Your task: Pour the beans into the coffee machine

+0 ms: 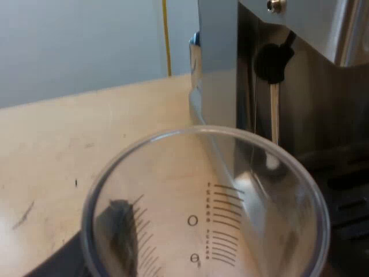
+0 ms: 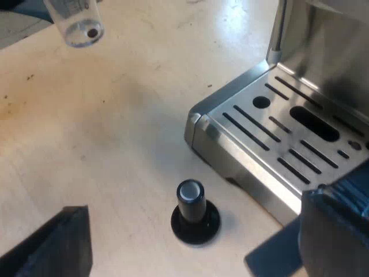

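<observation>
An apparently empty, clear glass (image 1: 259, 190) is held by its wall in the left tool (image 1: 95, 248), just beside the machine (image 1: 305, 86). The right tool (image 2: 196, 225) is spread wide over a tamper (image 2: 195, 210) that stands on the bench (image 2: 115, 127), near the machine's drip tray (image 2: 277, 133).

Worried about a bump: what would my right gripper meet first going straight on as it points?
Probably the tamper, standing on the table between the open fingers of the right gripper; depth is unclear.
</observation>
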Robot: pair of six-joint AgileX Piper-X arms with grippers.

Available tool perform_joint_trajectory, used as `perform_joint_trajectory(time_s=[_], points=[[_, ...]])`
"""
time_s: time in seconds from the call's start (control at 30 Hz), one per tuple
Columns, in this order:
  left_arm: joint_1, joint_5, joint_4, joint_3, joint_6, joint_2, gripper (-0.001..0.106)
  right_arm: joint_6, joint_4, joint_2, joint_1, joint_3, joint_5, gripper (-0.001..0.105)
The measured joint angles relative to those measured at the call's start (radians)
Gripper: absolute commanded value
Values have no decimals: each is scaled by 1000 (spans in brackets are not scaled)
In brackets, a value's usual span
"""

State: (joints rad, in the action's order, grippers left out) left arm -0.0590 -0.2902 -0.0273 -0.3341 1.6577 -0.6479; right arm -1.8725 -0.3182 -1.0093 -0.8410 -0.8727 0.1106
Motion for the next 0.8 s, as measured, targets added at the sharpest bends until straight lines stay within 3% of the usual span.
perform_joint_trajectory(time_s=[0.13,0.17,0.43,0.63,0.8], points=[[0,0,73,36,12,-11,22,2,39,-56,0,0,0,79],[0,0,158,71,33,-56,22,2,39,-58,0,0,0,79],[0,0,426,74,40,-350,22,2,64,-116,0,0,-4,79],[0,0,605,74,60,-515,22,2,102,-121,0,0,-32,79],[0,0,679,74,62,-610,22,2,116,-124,0,0,-64,79]])
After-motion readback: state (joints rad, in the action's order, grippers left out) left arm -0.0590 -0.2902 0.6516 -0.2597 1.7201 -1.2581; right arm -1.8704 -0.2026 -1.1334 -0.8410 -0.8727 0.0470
